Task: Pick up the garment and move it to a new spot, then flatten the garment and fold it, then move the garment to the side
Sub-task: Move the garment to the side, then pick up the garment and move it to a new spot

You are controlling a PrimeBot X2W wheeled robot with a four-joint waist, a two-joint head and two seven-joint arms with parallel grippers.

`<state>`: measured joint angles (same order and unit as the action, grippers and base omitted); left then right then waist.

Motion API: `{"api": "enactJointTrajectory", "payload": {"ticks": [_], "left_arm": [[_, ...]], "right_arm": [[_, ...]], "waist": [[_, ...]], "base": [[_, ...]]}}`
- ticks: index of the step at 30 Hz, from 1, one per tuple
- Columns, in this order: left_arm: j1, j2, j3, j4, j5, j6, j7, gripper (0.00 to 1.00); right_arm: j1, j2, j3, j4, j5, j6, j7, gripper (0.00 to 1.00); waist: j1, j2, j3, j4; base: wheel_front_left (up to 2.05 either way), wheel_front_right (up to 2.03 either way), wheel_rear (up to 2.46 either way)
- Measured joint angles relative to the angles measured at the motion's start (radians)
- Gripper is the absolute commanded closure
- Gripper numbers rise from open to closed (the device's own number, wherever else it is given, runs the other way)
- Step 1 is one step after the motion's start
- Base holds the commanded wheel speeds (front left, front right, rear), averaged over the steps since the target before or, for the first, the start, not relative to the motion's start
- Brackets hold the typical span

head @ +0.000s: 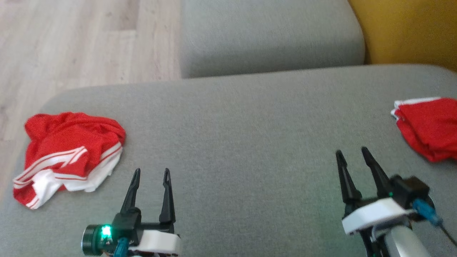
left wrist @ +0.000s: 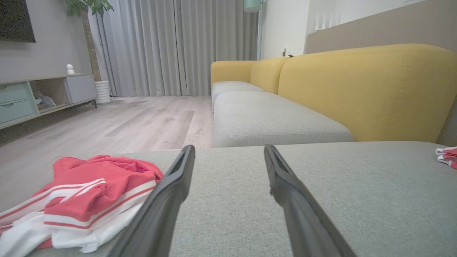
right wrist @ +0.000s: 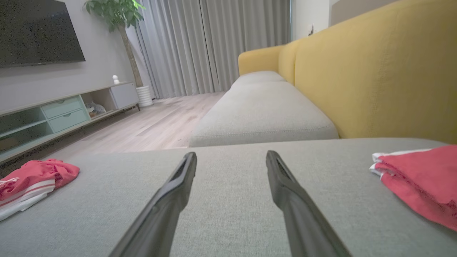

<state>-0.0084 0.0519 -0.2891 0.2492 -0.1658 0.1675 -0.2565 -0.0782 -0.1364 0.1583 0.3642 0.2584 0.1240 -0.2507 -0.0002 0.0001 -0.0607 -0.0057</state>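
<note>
A crumpled red garment with white stripes (head: 68, 157) lies in a heap at the left end of the grey sofa seat (head: 242, 142); the left wrist view has it at lower left (left wrist: 85, 200), the right wrist view at far left (right wrist: 32, 178). A second red garment (head: 428, 126), folded with a white edge, rests at the right edge (right wrist: 421, 178) (left wrist: 448, 156). My left gripper (head: 151, 173) hovers open just right of the crumpled heap, holding nothing. My right gripper (head: 353, 151) is open too, left of the folded piece.
A second grey seat cushion (head: 267, 35) lies beyond, with the yellow backrest (head: 410, 32) at the right. Pale wooden floor (head: 78, 39) borders the seat's left and far-left side. A TV cabinet (right wrist: 64, 110), plant and curtains stand across the room.
</note>
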Motion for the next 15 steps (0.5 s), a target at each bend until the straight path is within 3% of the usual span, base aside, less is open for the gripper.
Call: {"api": "enactJointTrajectory", "payload": {"ticks": [6,15], "left_arm": [[0.039,0.0,0.019,0.013,-0.005,0.017,0.0,0.0],[0.054,0.0,0.023,0.044,-0.009,0.008,0.0,0.0]], "right_arm": [[0.105,0.03,-0.019,-0.036,-0.04,0.0,0.0,0.0],[0.11,0.046,-0.051,-0.038,-0.052,0.0,0.0,0.0]], "waist": [[0.0,0.0,-0.05,0.026],[0.0002,0.0,-0.057,0.038]], "base": [[0.0,0.0,0.0],[0.0,0.0,0.0]]}}
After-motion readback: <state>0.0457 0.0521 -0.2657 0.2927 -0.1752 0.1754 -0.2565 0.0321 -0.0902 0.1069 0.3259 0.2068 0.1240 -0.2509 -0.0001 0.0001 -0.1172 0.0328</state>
